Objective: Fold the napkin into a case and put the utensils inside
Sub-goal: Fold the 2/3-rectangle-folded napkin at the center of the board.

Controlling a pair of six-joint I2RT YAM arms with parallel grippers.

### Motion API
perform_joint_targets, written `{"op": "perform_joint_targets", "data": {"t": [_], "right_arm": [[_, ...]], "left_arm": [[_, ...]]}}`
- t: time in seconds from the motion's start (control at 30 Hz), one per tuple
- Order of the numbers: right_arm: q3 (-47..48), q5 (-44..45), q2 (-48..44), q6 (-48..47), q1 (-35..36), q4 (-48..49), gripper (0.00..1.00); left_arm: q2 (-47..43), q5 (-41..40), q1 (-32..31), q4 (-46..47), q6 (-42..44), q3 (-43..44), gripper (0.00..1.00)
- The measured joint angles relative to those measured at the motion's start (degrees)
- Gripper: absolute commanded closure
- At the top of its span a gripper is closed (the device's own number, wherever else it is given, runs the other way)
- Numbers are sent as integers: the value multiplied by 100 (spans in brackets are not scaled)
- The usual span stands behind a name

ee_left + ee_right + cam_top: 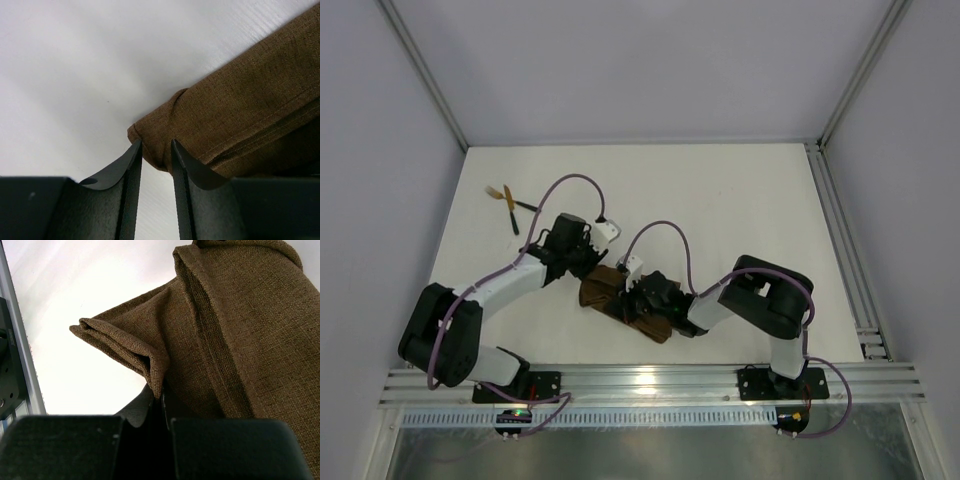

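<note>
The dark-brown napkin (603,291) lies folded into a thick narrow bundle at the table's near middle. My left gripper (586,268) is at its left end. In the left wrist view the rolled corner of the napkin (235,115) lies just beyond the tips of the left gripper (156,146), both fingers still apart. My right gripper (634,298) is over the bundle's middle. Seen from the right wrist, the right gripper (162,397) is shut on a pinched fold of the napkin (235,325). The utensils (510,207), gold heads and black handles, lie crossed at the far left.
A metal rail (840,240) runs along the table's right side, and another rail (650,382) along the near edge carries both arm bases. White walls close in the table at the back and sides.
</note>
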Motion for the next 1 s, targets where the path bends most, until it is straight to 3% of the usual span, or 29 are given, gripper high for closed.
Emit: {"op": "perform_joint_targets", "data": {"t": [0.4,0.7,1.0], "right_arm": [[216,-94,-205,81,-7,-664,97],[225,-313,-317,793,-402,-715,96],[866,-61,-315,1128,-542,-1585,94]], "left_arm": [[302,42,0,-186,146,-177,73],[387,63,0,-138,162,-199,74],[385,85,26,-66,190,-234,74]]}}
